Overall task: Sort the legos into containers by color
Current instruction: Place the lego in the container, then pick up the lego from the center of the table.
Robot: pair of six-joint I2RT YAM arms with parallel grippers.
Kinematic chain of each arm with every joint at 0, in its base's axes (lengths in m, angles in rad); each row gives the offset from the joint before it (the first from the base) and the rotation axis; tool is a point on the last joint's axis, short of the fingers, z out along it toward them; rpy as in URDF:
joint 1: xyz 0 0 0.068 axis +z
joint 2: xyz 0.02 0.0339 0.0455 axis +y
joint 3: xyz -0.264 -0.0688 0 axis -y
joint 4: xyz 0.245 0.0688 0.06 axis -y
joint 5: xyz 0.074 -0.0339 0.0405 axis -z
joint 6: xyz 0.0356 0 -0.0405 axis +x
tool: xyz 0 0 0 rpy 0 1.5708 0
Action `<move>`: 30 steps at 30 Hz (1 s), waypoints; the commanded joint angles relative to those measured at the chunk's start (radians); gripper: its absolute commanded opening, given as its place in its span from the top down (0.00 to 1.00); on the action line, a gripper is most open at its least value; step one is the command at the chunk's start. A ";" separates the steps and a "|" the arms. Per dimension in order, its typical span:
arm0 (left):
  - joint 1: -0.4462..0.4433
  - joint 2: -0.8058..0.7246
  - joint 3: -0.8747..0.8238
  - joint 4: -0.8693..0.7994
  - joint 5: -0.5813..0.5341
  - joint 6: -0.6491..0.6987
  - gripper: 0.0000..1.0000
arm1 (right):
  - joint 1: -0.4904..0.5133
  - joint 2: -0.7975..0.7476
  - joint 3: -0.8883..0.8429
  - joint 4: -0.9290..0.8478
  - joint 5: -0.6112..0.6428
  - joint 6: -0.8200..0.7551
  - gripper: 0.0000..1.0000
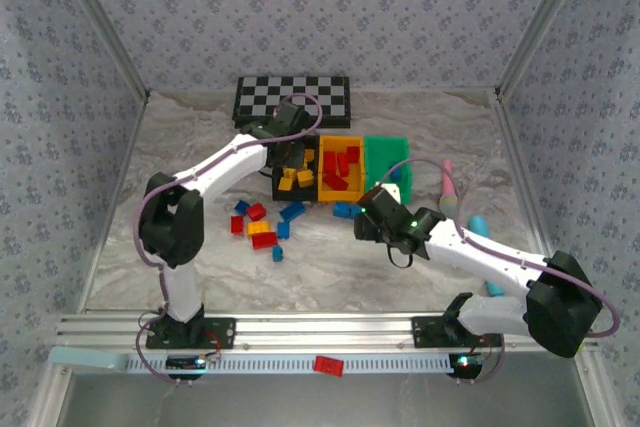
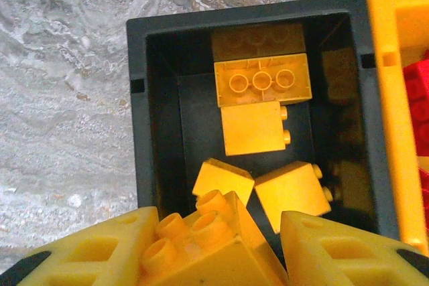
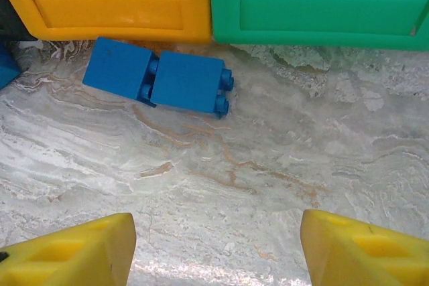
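My left gripper (image 2: 218, 226) hangs over the black bin (image 2: 137, 98), opening around a tilted yellow brick (image 2: 201, 246) that leans on its left finger. Several yellow bricks (image 2: 261, 82) lie in that bin. My right gripper (image 3: 218, 232) stands open above bare table, with two blue bricks (image 3: 188, 82) ahead of it against the front of the yellow bin (image 3: 114, 11). The green bin (image 3: 322, 11) sits to the right. From above, the black bin (image 1: 275, 190), the yellow bin (image 1: 341, 137) with red bricks and the green bin (image 1: 385, 152) stand in a row.
Loose red, yellow and blue bricks (image 1: 262, 232) lie left of centre, in front of the black bin. A checkered board (image 1: 292, 99) is at the back. A pink stick (image 1: 449, 187) and a cyan piece (image 1: 480, 222) lie right. One red brick (image 1: 327, 365) rests on the front rail.
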 commanded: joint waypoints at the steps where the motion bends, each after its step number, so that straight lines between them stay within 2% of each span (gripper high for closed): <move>1: 0.004 0.039 0.071 -0.067 0.010 0.039 0.40 | 0.005 -0.022 0.021 -0.033 0.028 0.023 0.32; 5: 0.000 0.000 0.042 -0.053 0.019 0.035 0.32 | 0.015 -0.041 0.007 -0.037 0.040 0.026 0.32; 10: -0.011 -0.092 -0.025 -0.043 0.013 0.024 0.31 | 0.002 -0.050 -0.042 -0.001 0.021 0.037 0.32; 18: -0.015 -0.222 -0.192 0.003 0.030 -0.010 0.31 | 0.003 -0.036 -0.027 0.008 -0.029 -0.008 0.32; 24: -0.029 -0.323 -0.355 0.062 0.025 -0.037 0.31 | 0.083 -0.010 -0.022 0.018 -0.079 -0.028 0.32; 30: -0.028 -0.374 -0.466 0.076 0.024 -0.083 0.31 | 0.149 0.097 0.011 0.032 -0.072 -0.024 0.32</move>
